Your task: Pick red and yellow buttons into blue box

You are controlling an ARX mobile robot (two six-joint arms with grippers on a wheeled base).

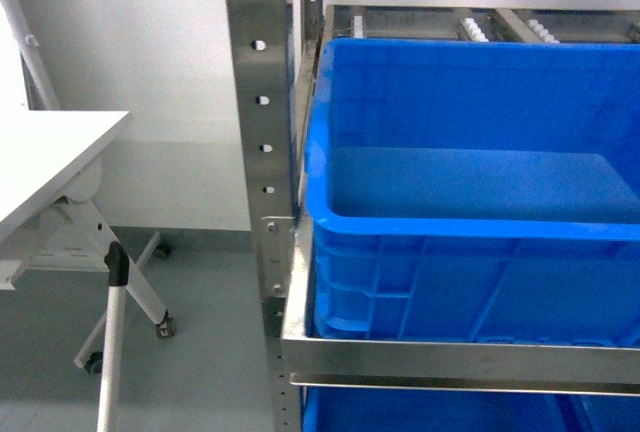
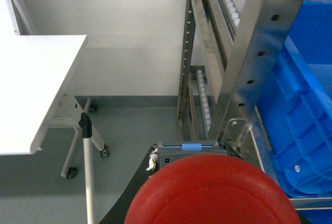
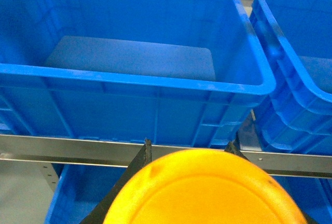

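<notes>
Below blue box [image 3: 129,86] rim: right tool grips yellow button [image 3: 202,190]; left tool grips red button [image 2: 210,190].

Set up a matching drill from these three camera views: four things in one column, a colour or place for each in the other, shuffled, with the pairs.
Things:
1. button filling the left wrist view
2. button filling the right wrist view
3. blue box
4. white table

Descriptions:
A. yellow cap
B. sits on the steel rack shelf
C. red cap
D. stands on the floor left of the rack

Pairs: 1-C, 2-A, 3-B, 4-D
</notes>
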